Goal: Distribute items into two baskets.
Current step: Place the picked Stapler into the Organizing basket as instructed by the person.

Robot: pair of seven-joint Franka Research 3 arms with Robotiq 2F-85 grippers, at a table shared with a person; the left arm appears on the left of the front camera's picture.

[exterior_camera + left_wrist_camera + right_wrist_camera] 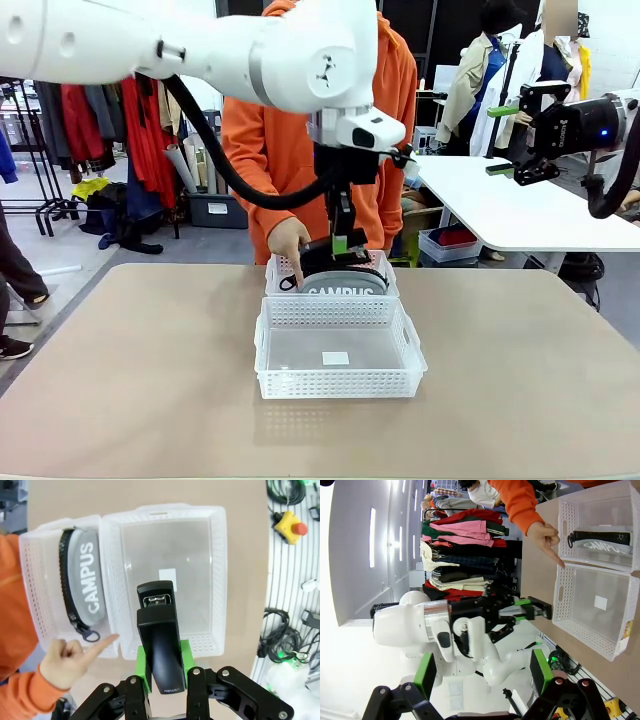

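Two baskets set end to end on the table; stapler held above them by the left gripper.

Two alike white lattice baskets are placed touching each other: the near basket (340,345) holds nothing but a white label on its floor, and the far basket (275,278) contains the grey pencil case (345,285) marked "CAMPUS". The left gripper (162,672) is closed on the black stapler (157,635), which is clamped between the green pads and suspended over the baskets, clear of both. The person's hand (290,243) is held at the far basket's rim, index finger pointed downward beside the pencil case. The right gripper (482,672) is raised well off to the side, its jaws spread wide with nothing between them.
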